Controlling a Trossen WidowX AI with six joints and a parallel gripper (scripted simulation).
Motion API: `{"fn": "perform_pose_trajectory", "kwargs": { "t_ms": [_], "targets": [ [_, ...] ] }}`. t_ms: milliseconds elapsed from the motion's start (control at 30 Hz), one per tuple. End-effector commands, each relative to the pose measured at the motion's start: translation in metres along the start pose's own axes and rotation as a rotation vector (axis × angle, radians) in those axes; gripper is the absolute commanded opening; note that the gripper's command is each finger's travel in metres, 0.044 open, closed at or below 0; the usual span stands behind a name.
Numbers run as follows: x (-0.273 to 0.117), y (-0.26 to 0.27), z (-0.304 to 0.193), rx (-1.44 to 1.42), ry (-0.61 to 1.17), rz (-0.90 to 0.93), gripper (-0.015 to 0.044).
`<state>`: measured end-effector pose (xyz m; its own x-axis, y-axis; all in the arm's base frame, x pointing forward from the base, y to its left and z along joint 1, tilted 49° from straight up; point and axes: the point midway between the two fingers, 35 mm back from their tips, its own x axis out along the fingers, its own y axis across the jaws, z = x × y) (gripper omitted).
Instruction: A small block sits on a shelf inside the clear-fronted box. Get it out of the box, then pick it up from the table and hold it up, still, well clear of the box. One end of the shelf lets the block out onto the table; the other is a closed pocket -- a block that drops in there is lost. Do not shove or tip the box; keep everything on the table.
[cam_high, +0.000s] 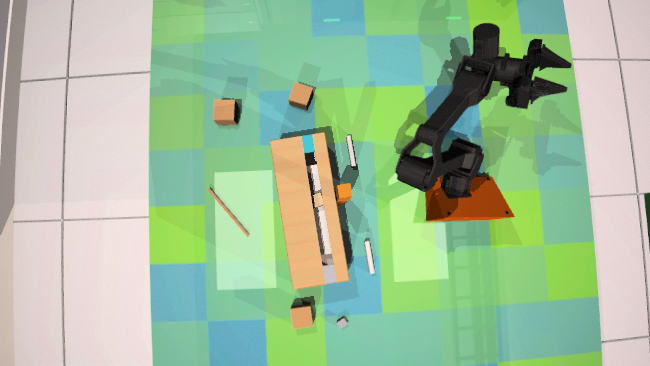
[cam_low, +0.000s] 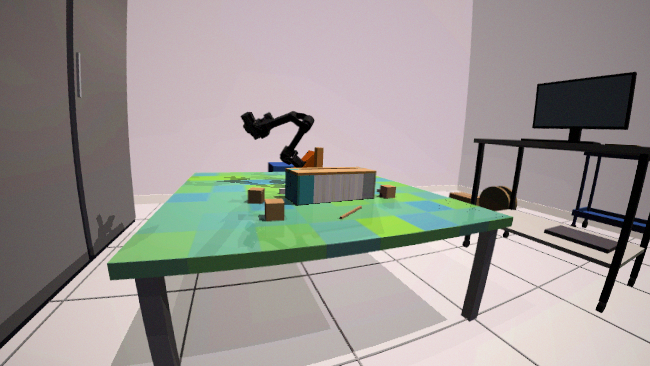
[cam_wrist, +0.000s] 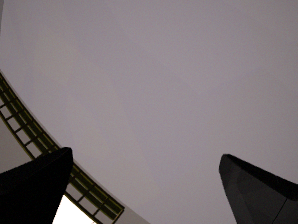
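One box (cam_high: 300, 210) on table (cam_low: 210, 245), wooden-topped, holding a pale tan block (cam_high: 318, 200) midway along its white shelf (cam_high: 322, 227); small, cube-like, same tone as the wood. Teal end (cam_high: 308, 143) at one side, grey end (cam_high: 330, 274) at other. Gripper (cam_high: 547, 73) raised, well apart from box, jaws wide, gripping nothing.

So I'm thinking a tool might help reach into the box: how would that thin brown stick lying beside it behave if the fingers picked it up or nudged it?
The stick looks straight and rigid, so it probably won't flop. It is slender and lies flat on the table, so it likely pivots or rolls when nudged. Gripped near one end, it may droop or twist in the fingers, now open and far off.
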<state>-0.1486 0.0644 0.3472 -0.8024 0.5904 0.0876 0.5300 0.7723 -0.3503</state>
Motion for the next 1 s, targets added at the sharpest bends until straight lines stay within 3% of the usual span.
{"fn": "perform_pose_trajectory", "kwargs": {
  "t_ms": [0, 467, 967],
  "targets": [
    [0.0, -0.001, 0.0, -0.002, -0.001, -0.003, 0.04],
    [-0.026, -0.092, 0.015, -0.315, -0.093, -0.421, 0.04],
    [-0.117, -0.182, 0.034, -0.672, -0.063, -0.97, 0.04]
  ]
}}
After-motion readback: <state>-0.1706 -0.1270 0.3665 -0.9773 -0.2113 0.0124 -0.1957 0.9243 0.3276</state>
